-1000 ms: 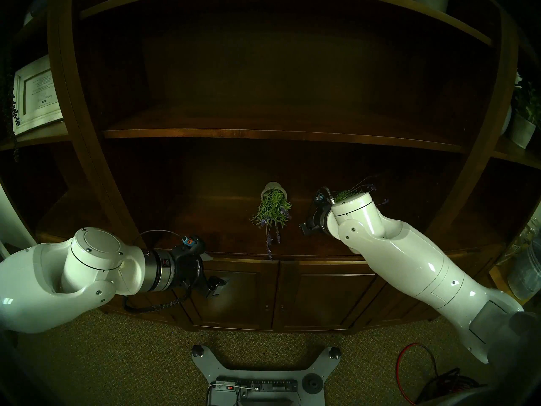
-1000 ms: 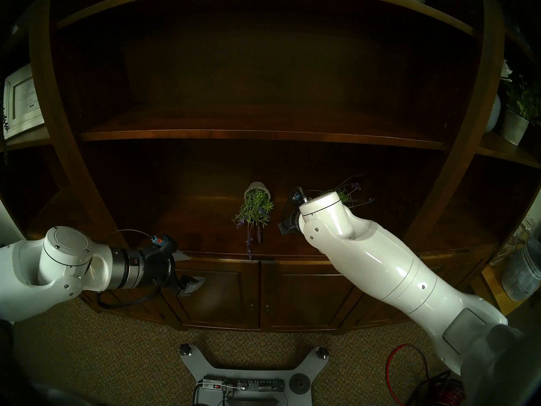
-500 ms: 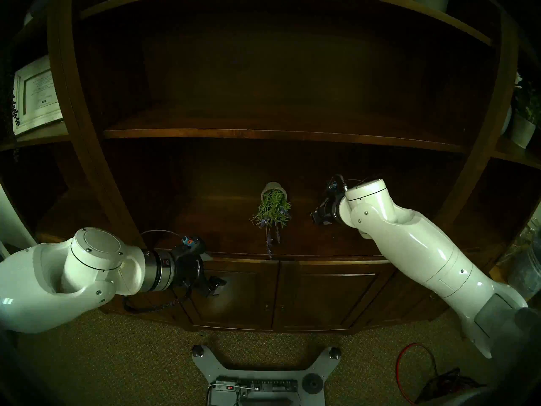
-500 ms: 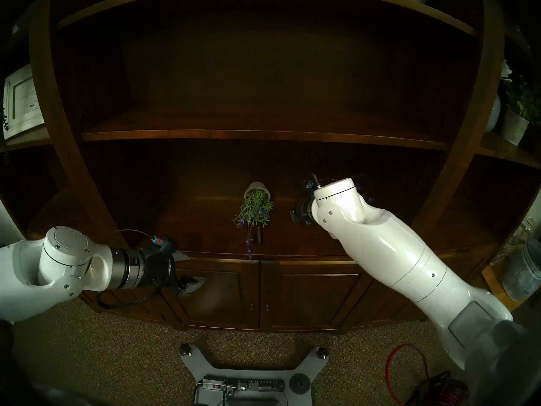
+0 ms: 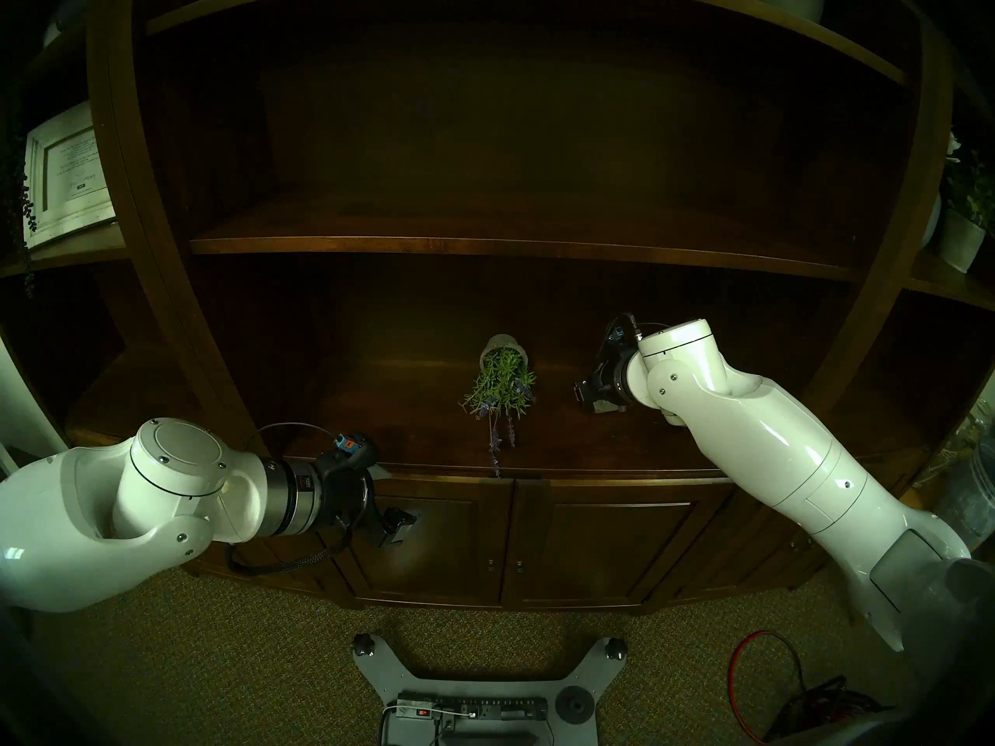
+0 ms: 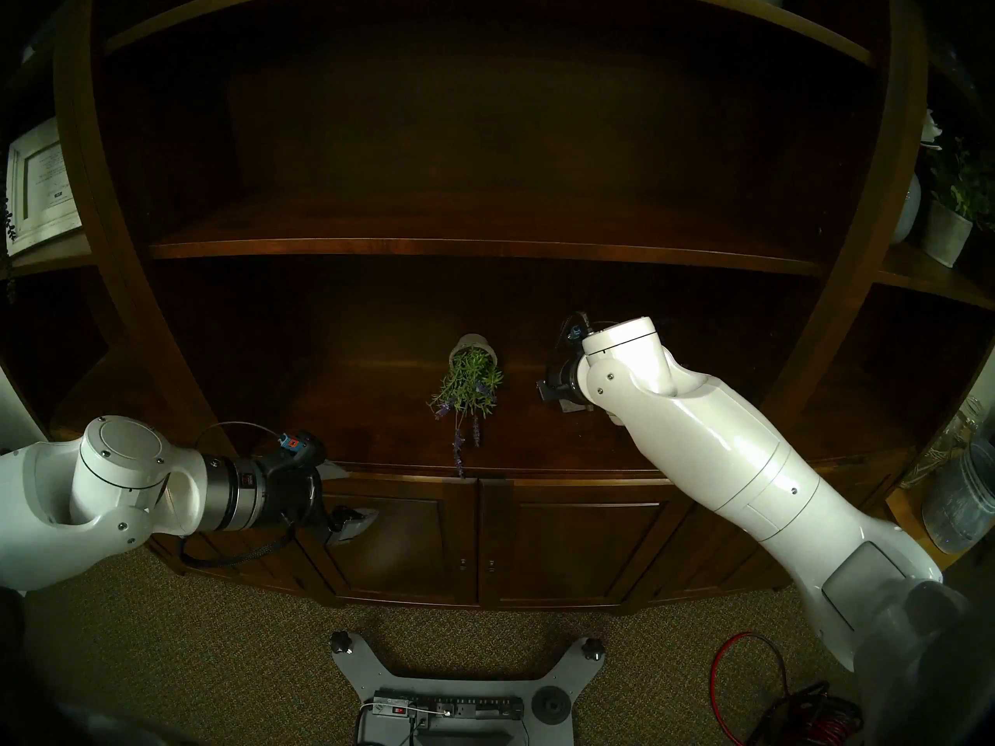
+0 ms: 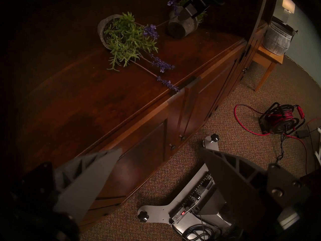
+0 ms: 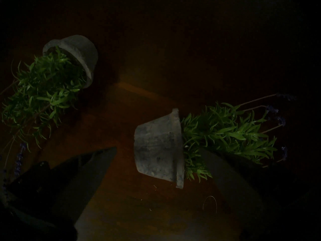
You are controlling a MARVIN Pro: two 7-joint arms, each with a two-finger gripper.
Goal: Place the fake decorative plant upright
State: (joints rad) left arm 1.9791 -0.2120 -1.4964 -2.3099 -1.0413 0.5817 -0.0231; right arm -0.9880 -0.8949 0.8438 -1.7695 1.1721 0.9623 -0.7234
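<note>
Right wrist view: the toppled pot [image 8: 158,148] is framed between the wide-open right gripper [image 8: 156,165]; foliage [image 8: 225,134] at three o'clock could be snagged by one finger, spoiling the grasp.

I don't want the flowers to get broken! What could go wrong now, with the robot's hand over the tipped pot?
The right gripper hangs open over the tipped grey pot. That pot is round and lies on its side, so it might roll away as the fingers close. One finger sits by the leaves, so it may pinch them rather than the pot. The other tipped plant lies close; a swing could knock it.
</note>
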